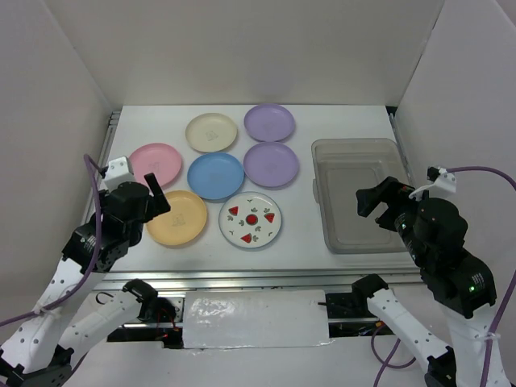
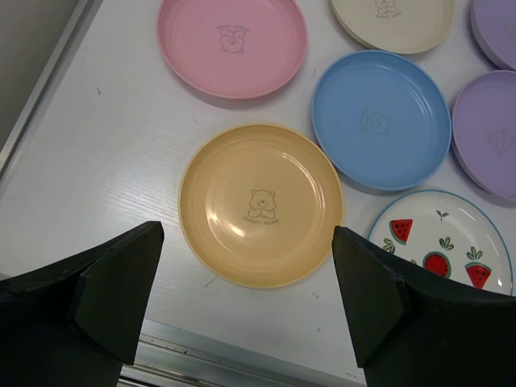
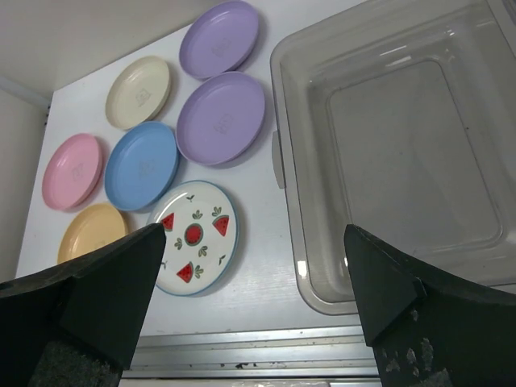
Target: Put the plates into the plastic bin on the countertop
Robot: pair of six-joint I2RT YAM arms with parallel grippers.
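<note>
countertop (image 1: 339,121): bare strip between plates (image 1: 215,176) and plastic bin (image 1: 355,193) | left pincer (image 2: 246,242) apart | right pincer (image 3: 254,234) apart

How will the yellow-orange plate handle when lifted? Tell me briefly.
Yellow-orange plate looks rigid, probably light plastic, so it should lift without flexing. Its glossy surface may slip in a pinch. Lying flat and shallow, it will likely slide, not tip, when pushed.

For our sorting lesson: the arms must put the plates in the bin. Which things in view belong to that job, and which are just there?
Job: pink plate, cream plate, far lilac plate, near lilac plate, blue plate, yellow plate, fruit-print plate, bin, countertop.
Just there: walls, rail, purple cable.
</note>
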